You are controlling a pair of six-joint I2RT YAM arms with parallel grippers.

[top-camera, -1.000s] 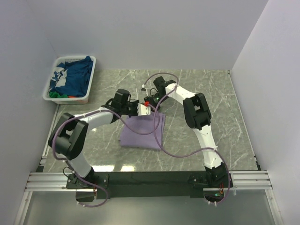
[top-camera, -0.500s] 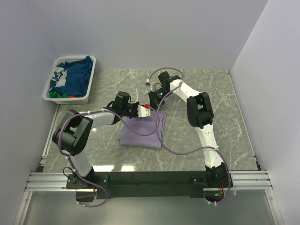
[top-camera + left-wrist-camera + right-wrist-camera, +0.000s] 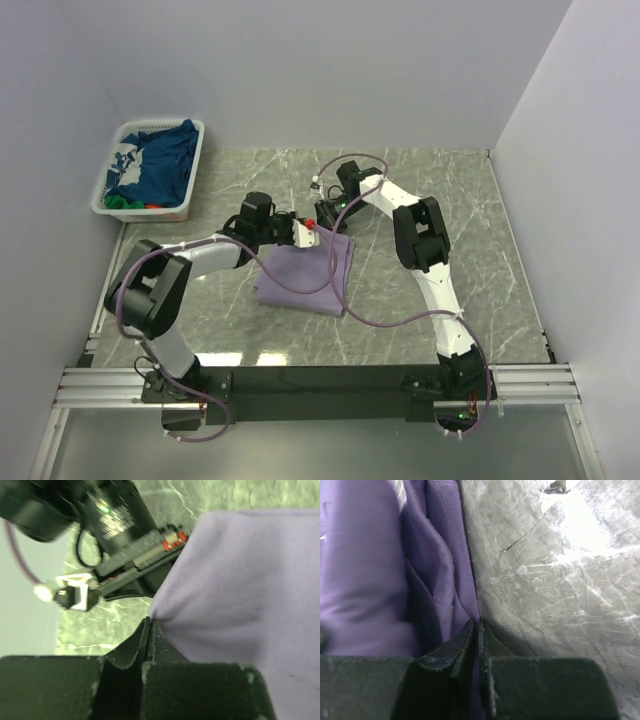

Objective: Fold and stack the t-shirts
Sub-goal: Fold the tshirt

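The navy t-shirt [image 3: 160, 160] is seen heaped in the white basket [image 3: 140, 211] at the far left. The lavender t-shirt [image 3: 305, 280] is spread part-folded on the counter [image 3: 450, 200]. Its far left corner is pinched in the fully closed left hand [image 3: 150, 626], and its far hem is nipped in the nearly closed right hand [image 3: 478, 626]. Both points are best lifted level, the edge kept taut and laid squarely.

Left end effector [image 3: 150, 624] pinched closed; right end effector [image 3: 477, 625] likewise
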